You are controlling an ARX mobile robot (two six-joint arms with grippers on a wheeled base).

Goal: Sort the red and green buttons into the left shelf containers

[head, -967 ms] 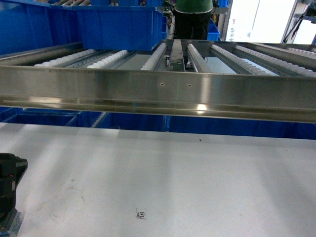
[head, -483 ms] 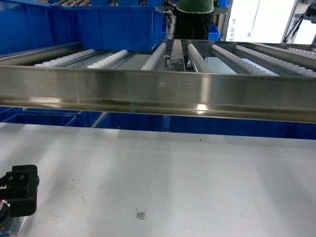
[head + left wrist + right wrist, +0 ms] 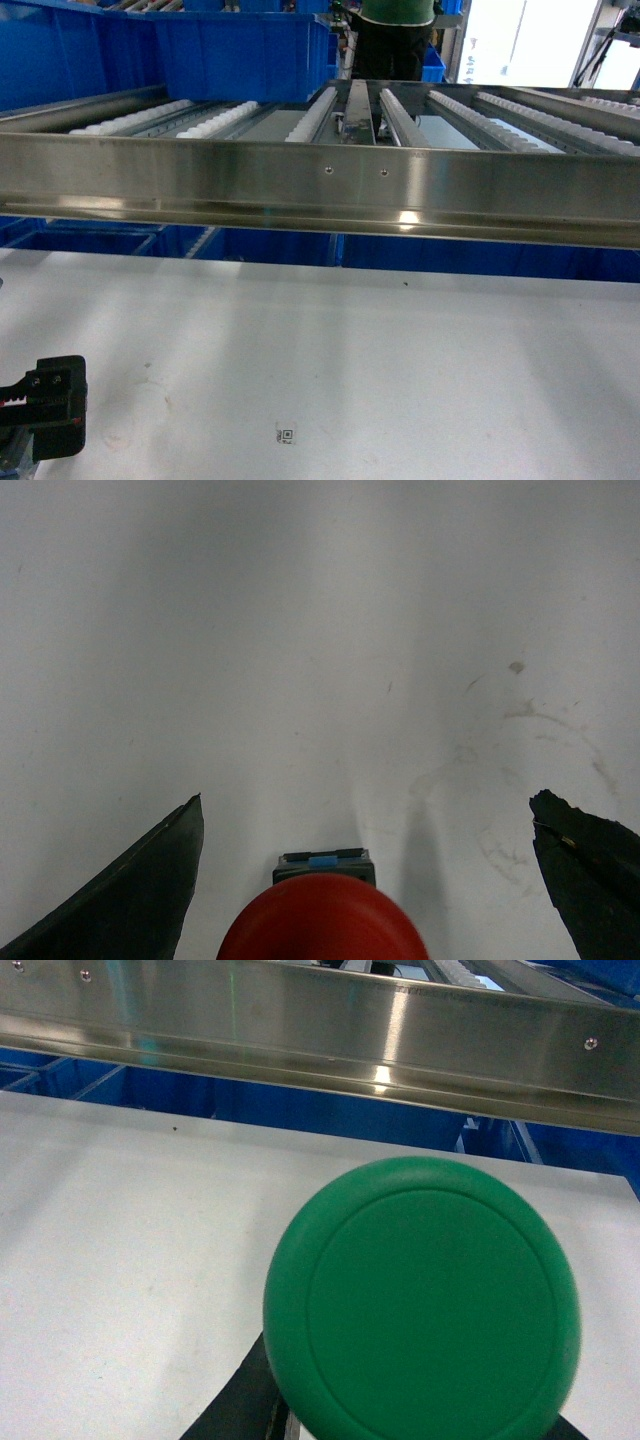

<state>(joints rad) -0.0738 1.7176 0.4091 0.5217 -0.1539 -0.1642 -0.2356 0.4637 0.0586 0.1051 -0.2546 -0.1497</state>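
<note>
Pincer (image 3: 365, 880) prongs spread wide around red button (image 3: 322, 918).

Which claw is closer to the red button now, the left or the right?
Left. The red button sits between the left claw fingers. The right claw is not in the head view; its camera shows a green button.

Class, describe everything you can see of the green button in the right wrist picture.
The green button fills the lower middle of the right wrist view, its round cap facing the camera. The cap looks like smooth matte plastic, with a raised outer ring around a flat centre disc. Its body is hidden behind the cap. Dark gripper fingers show just beneath it, so it seems held there. Behind it lie the white table and a steel rail.
</note>
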